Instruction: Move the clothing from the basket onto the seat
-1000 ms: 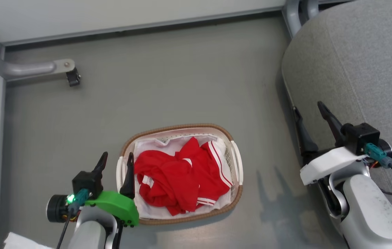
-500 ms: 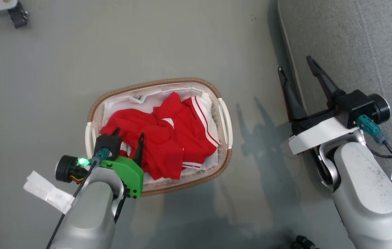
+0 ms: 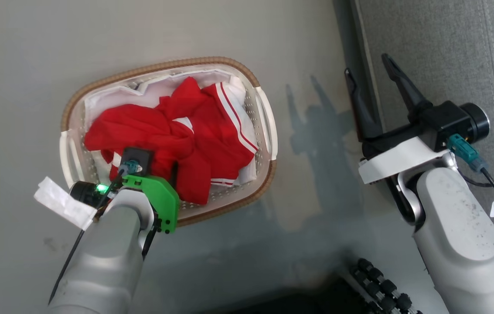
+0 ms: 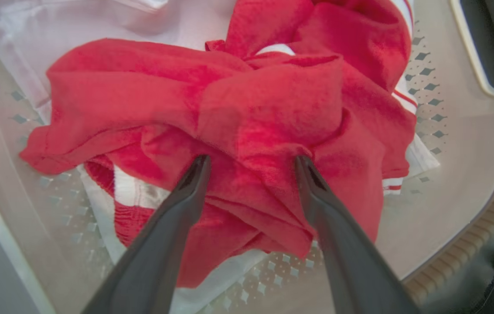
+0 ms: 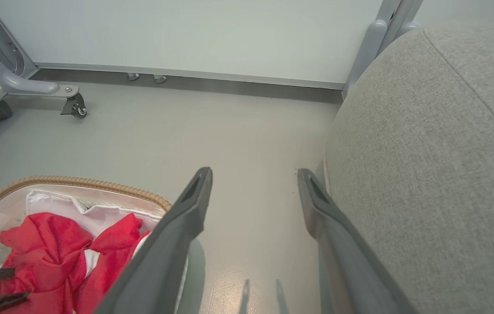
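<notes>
Centre of the left wrist view: left gripper (image 4: 252, 159), jaws wide, straddles a fold of the crumpled bright red, white-striped fabric clothing (image 3: 177, 131), apparently placed for a pinch. The heap lies inside one oval white perforated plastic basket (image 3: 164, 65), and the garments cannot be counted apart. Upper right of the head view: right gripper (image 3: 366, 65), wide and empty, waits beside one grey woven upholstered seat (image 3: 447, 52).
</notes>
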Motion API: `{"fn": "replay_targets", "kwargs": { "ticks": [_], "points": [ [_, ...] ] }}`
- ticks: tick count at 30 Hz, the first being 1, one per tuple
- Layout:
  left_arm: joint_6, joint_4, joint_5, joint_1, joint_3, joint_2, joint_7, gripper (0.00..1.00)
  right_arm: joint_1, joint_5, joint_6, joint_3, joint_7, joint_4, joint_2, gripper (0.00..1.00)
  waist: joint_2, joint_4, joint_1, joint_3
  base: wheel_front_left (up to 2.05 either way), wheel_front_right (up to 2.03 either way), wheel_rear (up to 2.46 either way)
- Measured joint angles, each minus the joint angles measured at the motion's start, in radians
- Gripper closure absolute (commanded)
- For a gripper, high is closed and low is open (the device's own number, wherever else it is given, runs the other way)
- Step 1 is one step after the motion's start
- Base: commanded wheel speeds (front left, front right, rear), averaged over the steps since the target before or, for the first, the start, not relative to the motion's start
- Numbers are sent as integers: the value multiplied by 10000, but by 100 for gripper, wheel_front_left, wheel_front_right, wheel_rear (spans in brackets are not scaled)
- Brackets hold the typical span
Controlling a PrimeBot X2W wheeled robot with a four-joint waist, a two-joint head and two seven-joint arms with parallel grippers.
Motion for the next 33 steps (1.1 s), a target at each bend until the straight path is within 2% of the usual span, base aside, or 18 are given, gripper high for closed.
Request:
{"fn": "replay_targets", "kwargs": {
  "ticks": [4,11,16,23,24,25,26,29,33],
  "points": [
    [416,378,-33,-588,-198,4,245,0,-296,15,0,205,0,-100,84,0,0,-191,0,356,0,0,0],
    [848,769,140,-1538,-412,38,512,0,-627,15,0,194,-2,-376,127,0,0,-509,0,965,0,0,0],
    [1011,895,320,-1855,-633,104,779,0,-619,-4,0,203,-2,-414,228,0,0,-644,0,1348,0,0,0],
    [1016,978,439,-1987,-907,182,1095,0,-619,-8,0,178,-2,-430,322,0,0,-667,0,1635,0,0,0],
    [1005,991,439,-1984,-941,219,1095,51,-619,-8,0,178,-2,-414,328,0,0,-677,0,1628,0,0,0],
    [968,997,414,-1966,-928,226,1085,78,-616,-8,0,174,-2,-389,336,0,0,-680,-1,1602,0,0,0],
    [959,1014,368,-1952,-907,224,1047,100,-612,-10,0,169,-2,-380,339,0,0,-677,-1,1574,0,0,0],
    [959,1032,253,-1837,-830,222,828,100,-578,-6,0,119,-2,-272,307,0,0,-641,-1,1435,0,0,0],
    [920,986,117,-1622,-826,184,4,100,-536,0,0,15,-2,-130,178,0,0,-560,-1,1139,0,0,0]
  ]
}}
